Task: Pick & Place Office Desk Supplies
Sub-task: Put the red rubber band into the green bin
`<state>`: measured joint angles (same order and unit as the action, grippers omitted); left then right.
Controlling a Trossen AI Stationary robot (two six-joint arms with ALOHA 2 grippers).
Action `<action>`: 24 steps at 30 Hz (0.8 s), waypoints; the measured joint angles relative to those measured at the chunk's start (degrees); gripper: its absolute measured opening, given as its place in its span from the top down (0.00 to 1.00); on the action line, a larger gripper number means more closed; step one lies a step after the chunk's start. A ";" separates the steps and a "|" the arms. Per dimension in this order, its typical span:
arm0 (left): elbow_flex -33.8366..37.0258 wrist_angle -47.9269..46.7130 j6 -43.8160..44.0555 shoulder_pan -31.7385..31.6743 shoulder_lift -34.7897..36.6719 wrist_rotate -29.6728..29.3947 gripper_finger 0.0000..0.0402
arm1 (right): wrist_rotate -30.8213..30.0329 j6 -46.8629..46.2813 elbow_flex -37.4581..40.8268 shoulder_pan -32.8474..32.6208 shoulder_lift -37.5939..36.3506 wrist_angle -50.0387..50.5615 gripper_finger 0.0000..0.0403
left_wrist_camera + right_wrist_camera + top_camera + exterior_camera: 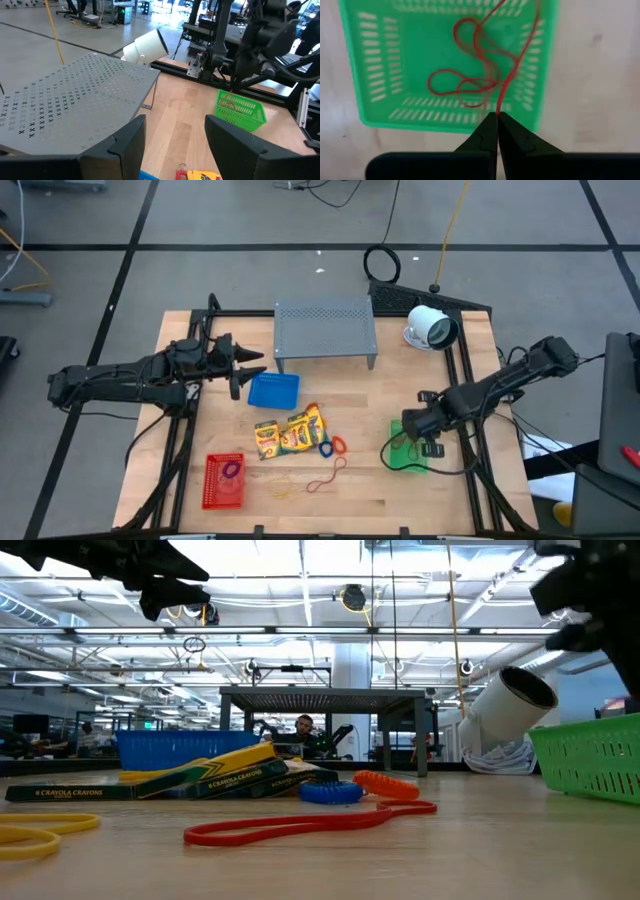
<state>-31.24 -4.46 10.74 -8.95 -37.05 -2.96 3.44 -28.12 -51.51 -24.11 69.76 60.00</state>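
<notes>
My right end effector is pinched tight on a red rubber band, hovering right over the green basket, and the band's loops dangle down inside it. My left end effector hangs with its fingers apart beside the grey stand, above the blue basket and just back from the crayon packs on the desk.

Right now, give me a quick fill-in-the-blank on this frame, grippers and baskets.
1. The right gripper is shut on a ____ rubber band.
2. That band hangs into the ____ basket.
3. The left gripper hovers open beside the ____ basket.
4. The purple band lies in the ____ basket.

Missing words: red; green; blue; red
</notes>
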 joint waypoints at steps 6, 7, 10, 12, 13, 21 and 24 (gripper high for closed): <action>0.00 0.01 0.00 0.00 0.00 0.00 0.47 | 2.75 -2.66 2.08 -0.01 0.00 -2.97 1.00; 0.00 0.01 0.00 0.00 0.01 -0.02 0.47 | 2.64 -3.30 2.08 -0.01 0.00 -3.04 0.99; 0.00 0.03 0.02 -0.02 -0.01 -0.04 0.47 | 2.65 -4.24 2.08 0.01 0.00 -3.25 0.96; 0.00 0.05 0.00 -0.02 0.00 -0.04 0.47 | 2.63 -4.24 2.08 -0.01 0.00 -3.47 0.93; 0.00 0.04 0.01 -0.02 0.01 -0.04 0.47 | 2.43 -4.22 2.08 -0.01 0.00 -3.77 0.91; 0.00 0.03 0.01 -0.02 0.00 -0.07 0.47 | 1.11 -4.23 2.10 0.00 0.00 -6.61 0.77; 0.00 0.03 0.00 -0.02 0.01 -0.07 0.47 | 1.25 -4.24 1.40 -0.01 -0.02 -7.51 0.73</action>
<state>-31.24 -4.43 10.74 -8.97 -37.04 -3.03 4.69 -32.36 -50.11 -24.12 69.74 52.48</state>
